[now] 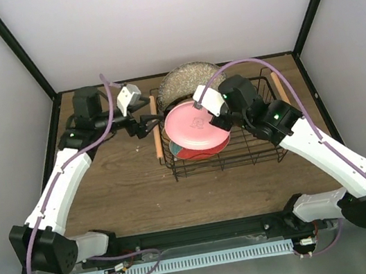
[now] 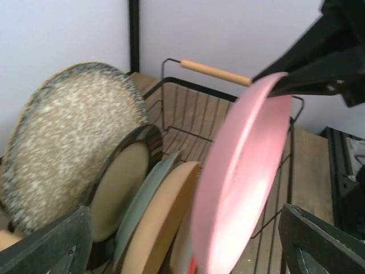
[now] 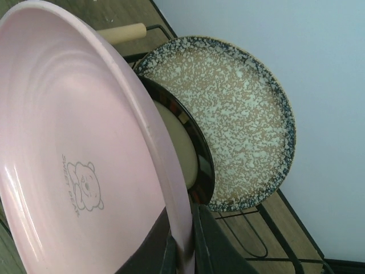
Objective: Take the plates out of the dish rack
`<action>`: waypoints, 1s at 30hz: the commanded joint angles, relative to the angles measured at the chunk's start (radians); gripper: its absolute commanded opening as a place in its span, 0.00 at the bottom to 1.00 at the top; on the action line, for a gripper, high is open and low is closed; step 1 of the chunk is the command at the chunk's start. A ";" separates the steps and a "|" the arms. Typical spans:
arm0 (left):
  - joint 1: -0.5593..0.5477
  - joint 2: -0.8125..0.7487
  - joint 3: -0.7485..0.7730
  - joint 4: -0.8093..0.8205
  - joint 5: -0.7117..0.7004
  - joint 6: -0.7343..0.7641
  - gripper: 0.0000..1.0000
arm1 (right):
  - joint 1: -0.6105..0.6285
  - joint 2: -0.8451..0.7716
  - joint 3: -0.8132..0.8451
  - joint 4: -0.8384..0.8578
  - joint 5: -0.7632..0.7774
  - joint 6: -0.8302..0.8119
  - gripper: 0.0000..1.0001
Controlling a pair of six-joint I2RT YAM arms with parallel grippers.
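While your right hand (image 3: 183, 254) pinches the pink plate (image 1: 195, 126) by its rim, tilted above the rack (image 1: 256, 156), treat it as stiff, glossy, slippery and breakable; your open left hand (image 1: 144, 124) could take the opposite rim.

Glossy, smooth pink plate (image 3: 68, 142); rough-looking speckled plate (image 3: 234, 114); black metal-wire dish rack (image 1: 256, 156), light wooden rod handle (image 2: 215, 72); matt wood-grain table (image 1: 121, 189).

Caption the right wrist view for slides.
Right gripper grips a round pink plate by its rim, in front of a dark-rimmed cream plate and a large speckled beige plate.
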 commanded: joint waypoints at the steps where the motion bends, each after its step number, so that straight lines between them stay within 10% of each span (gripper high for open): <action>1: -0.060 -0.027 0.025 0.013 0.029 0.080 0.90 | 0.007 -0.022 0.020 0.070 0.013 0.034 0.01; 18: -0.171 -0.017 -0.033 0.023 -0.003 0.161 0.79 | 0.006 -0.064 0.115 0.092 -0.065 0.103 0.01; 22: -0.173 -0.008 -0.031 0.066 0.000 0.114 0.57 | 0.007 -0.074 0.118 0.095 -0.076 0.125 0.01; 27: -0.173 -0.003 -0.022 0.101 0.007 0.070 0.05 | 0.007 -0.085 0.107 0.104 -0.081 0.150 0.01; 30: -0.173 0.001 -0.015 0.112 0.005 0.055 0.04 | 0.007 -0.091 0.093 0.119 -0.078 0.161 0.01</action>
